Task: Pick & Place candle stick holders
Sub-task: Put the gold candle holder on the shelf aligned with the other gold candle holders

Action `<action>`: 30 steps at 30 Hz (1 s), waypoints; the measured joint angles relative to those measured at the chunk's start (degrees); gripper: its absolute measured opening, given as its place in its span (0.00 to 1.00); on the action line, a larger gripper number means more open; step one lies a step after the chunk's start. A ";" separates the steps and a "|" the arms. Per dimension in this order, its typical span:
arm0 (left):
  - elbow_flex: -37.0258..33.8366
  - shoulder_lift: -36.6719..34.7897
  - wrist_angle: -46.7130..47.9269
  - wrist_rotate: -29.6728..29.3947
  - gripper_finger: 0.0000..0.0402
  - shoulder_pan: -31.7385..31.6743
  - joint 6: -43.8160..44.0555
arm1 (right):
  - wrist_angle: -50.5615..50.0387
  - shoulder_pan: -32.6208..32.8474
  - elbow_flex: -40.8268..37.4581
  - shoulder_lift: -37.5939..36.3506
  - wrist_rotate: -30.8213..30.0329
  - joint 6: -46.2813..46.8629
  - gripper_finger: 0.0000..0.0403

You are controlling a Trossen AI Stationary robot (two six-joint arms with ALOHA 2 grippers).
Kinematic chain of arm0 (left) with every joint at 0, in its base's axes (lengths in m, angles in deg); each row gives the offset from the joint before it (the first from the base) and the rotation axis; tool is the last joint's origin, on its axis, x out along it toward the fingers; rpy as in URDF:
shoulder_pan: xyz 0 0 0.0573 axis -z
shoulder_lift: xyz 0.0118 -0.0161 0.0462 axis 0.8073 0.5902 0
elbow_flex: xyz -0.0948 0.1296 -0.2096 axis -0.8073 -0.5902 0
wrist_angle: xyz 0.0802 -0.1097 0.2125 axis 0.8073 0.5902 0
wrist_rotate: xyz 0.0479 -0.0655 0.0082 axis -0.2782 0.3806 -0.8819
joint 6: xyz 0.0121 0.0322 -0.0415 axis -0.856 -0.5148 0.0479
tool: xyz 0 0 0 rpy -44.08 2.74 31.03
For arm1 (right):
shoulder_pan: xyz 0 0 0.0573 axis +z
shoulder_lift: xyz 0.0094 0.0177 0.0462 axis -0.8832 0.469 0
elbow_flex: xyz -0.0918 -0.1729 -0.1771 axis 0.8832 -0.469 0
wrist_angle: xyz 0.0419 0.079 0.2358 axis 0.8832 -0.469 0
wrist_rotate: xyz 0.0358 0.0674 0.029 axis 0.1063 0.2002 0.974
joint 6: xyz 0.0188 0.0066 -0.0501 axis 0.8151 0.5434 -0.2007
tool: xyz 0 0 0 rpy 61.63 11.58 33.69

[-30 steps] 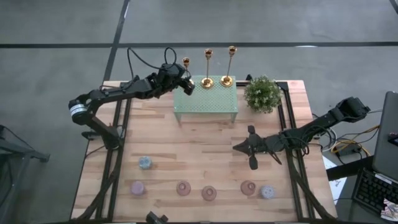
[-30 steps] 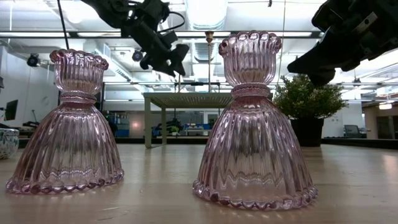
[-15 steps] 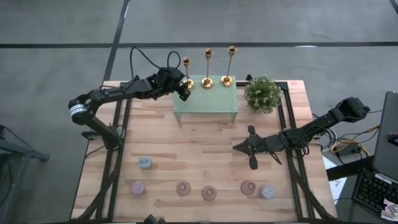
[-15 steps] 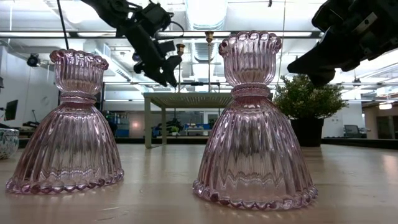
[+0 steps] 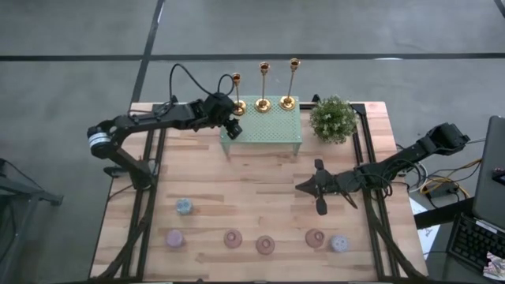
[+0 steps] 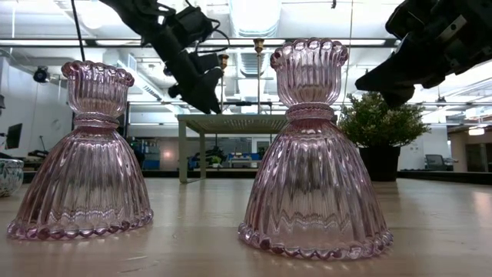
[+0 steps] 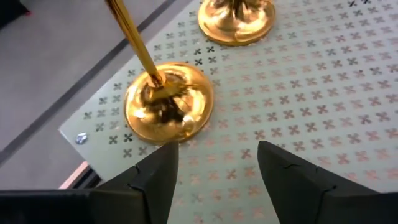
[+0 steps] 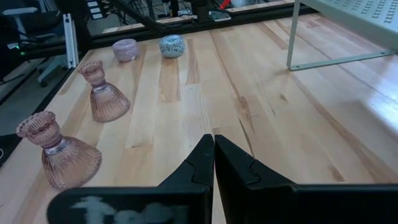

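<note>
While the three slim gold metal candlesticks stand upright, stems vertical, along the far edge of the pale green perforated stand, my left gripper hangs open just beside the leftmost base. My right gripper rests shut over the wooden table, well apart.
</note>
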 joint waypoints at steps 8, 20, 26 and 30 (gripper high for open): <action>-4.00 0.11 -6.86 0.82 0.34 -0.07 -1.62 | 0.02 0.00 -0.15 0.00 -0.02 0.00 0.02; -4.68 0.46 -9.27 -1.98 0.13 -0.53 -2.41 | 0.02 -0.02 -0.22 0.00 -0.04 0.00 0.02; -4.71 2.11 -10.81 -1.98 0.09 -0.55 -3.17 | 0.02 -0.02 -0.22 0.00 -0.09 0.00 0.02; -4.71 2.91 -11.53 -3.18 0.06 -0.58 -3.17 | 0.00 -0.02 -0.23 0.00 -0.15 0.00 0.02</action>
